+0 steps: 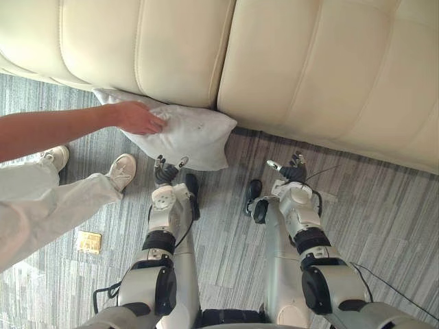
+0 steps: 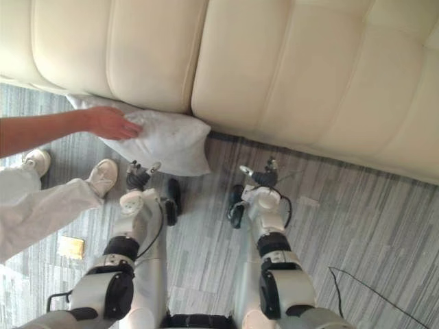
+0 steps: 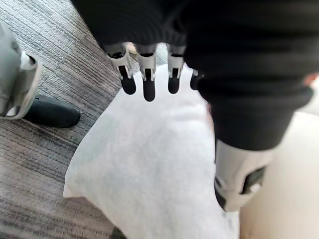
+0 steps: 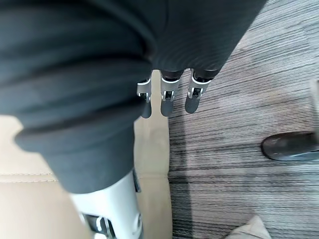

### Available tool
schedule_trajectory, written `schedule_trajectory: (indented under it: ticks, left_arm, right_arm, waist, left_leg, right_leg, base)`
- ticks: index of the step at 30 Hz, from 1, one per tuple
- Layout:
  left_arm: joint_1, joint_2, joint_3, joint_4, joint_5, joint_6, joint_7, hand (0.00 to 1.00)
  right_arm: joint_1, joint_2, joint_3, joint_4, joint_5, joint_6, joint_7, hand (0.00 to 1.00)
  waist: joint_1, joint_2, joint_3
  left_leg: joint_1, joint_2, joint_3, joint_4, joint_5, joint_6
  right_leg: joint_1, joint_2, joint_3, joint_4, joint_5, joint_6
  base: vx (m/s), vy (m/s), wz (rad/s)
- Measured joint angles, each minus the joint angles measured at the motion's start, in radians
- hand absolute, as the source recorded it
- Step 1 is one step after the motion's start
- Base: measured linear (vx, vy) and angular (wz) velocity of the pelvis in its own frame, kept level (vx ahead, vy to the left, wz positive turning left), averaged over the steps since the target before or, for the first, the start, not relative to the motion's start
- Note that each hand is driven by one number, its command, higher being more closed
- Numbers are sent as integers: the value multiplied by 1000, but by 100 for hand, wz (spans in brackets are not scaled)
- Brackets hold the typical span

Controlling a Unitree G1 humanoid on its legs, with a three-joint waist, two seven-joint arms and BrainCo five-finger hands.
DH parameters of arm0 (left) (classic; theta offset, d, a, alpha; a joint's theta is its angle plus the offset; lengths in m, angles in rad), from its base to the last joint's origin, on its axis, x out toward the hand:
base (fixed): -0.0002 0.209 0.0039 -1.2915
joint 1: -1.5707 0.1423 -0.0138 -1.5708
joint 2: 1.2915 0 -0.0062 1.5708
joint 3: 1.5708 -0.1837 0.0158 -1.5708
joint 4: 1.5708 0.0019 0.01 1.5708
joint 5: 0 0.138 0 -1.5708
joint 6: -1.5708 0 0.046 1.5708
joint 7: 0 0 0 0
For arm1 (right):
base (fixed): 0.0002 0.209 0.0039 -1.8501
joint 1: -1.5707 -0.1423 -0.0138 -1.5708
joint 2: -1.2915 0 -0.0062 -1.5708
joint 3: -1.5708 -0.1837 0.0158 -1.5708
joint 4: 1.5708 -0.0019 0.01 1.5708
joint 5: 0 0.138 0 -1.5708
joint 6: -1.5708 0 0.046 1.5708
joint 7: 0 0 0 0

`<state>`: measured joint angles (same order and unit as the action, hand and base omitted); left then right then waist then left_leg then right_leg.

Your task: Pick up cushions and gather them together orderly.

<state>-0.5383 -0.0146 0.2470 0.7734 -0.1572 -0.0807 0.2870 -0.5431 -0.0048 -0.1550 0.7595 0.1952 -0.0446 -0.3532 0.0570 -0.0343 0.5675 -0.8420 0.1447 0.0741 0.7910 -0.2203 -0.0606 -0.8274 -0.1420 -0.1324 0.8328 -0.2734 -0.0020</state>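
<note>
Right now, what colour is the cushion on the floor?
White soft fabric cushion; clearest in left eye view.

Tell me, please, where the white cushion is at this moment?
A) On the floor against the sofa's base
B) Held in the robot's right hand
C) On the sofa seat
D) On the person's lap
A: the white cushion lies on the grey carpet against the foot of the cream sofa, with a person's hand resting on it, while the left hand and right hand are open and hold nothing.
</note>
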Motion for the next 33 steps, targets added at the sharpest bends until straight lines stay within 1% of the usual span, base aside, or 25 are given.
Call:
schedule_trajectory:
  ticks: [2,5,8,9,11,12,15,16,19,23,24,29,33]
  left_arm:
    - [54,-9,-9,-6,0,0,-3,0]
    - [117,-9,-30,-10,1,0,-8,0]
    - [198,-7,-49,-10,20,1,-18,0]
    - [229,-8,-52,-8,25,2,-33,0]
    - [287,-6,-73,9,39,3,-47,0]
    - [319,-6,-81,25,47,6,-56,0]
    - [402,-12,-80,77,79,8,-79,0]
    - [433,-12,-80,105,93,8,-86,0]
    - [473,-16,-81,147,129,8,-99,0]
    - [513,-21,-86,189,158,11,-120,0]
    - [519,-21,-87,194,163,14,-124,0]
    - [543,-18,-87,202,179,21,-138,0]
    - [542,-18,-88,214,187,21,-140,0]
  right_arm:
    - [58,8,21,-1,0,-2,6,0]
    - [121,2,44,-4,-5,-5,20,0]
    - [211,-1,61,-12,-42,-5,35,0]
    - [255,-1,68,-24,-53,-5,43,0]
    - [332,-4,82,-31,-75,-3,58,0]
    - [375,-1,81,-30,-82,-1,69,0]
    - [479,4,79,-3,-117,4,89,0]
    - [519,6,75,22,-119,7,102,0]
    - [573,12,38,57,-145,16,119,0]
    - [607,9,3,90,-157,21,140,0]
    - [614,11,0,92,-156,21,145,0]
    - [623,11,-8,131,-157,23,160,0]
    - [621,14,-12,142,-157,23,169,0]
  waist:
    - [0,0,-1]
    - [0,-2,-5]
    - [1,-3,-9]
    - [1,-1,-19]
    - [1,-1,-63]
    - [1,-2,-99]
    - [1,2,-216]
    - [1,4,-274]
    - [1,7,-345]
    - [0,27,-390]
    - [0,28,-400]
    - [1,23,-435]
    - [0,22,-442]
  left_leg:
    - [97,-8,5,-58,13,-4]
    - [205,-18,14,-134,32,-6]
    - [335,-28,24,-222,50,-9]
    - [376,-32,25,-254,57,-11]
    - [433,-34,28,-301,66,-15]
    - [462,-34,30,-324,69,-18]
    - [541,-32,29,-386,75,-26]
    - [581,-31,29,-426,80,-31]
    - [654,-32,35,-500,97,-32]
    - [737,-39,53,-573,113,-27]
    - [750,-43,52,-584,117,-25]
    - [797,-53,46,-617,125,-22]
    - [808,-66,20,-639,141,-16]
  right_leg:
    - [92,-1,-3,-47,5,0]
    - [192,-1,-9,-106,14,-1]
    - [312,0,-17,-176,22,-1]
    - [351,0,-19,-198,24,2]
    - [403,3,-24,-237,27,4]
    - [429,6,-25,-257,28,5]
    - [513,17,-40,-328,34,11]
    - [556,21,-47,-371,40,14]
    - [623,23,-51,-433,51,21]
    - [700,26,-49,-505,75,33]
    - [714,24,-52,-518,77,36]
    - [780,21,-70,-570,92,47]
    - [807,20,-85,-601,106,50]
  base:
    - [29,-49,3]
    - [45,-38,5]
    - [69,-24,1]
    - [84,-26,3]
    - [121,-28,1]
    - [150,-24,0]
    - [176,-13,2]
    - [164,-1,4]
    - [141,5,1]
    - [82,29,-7]
    - [50,36,7]
    - [34,29,10]
    - [-12,15,16]
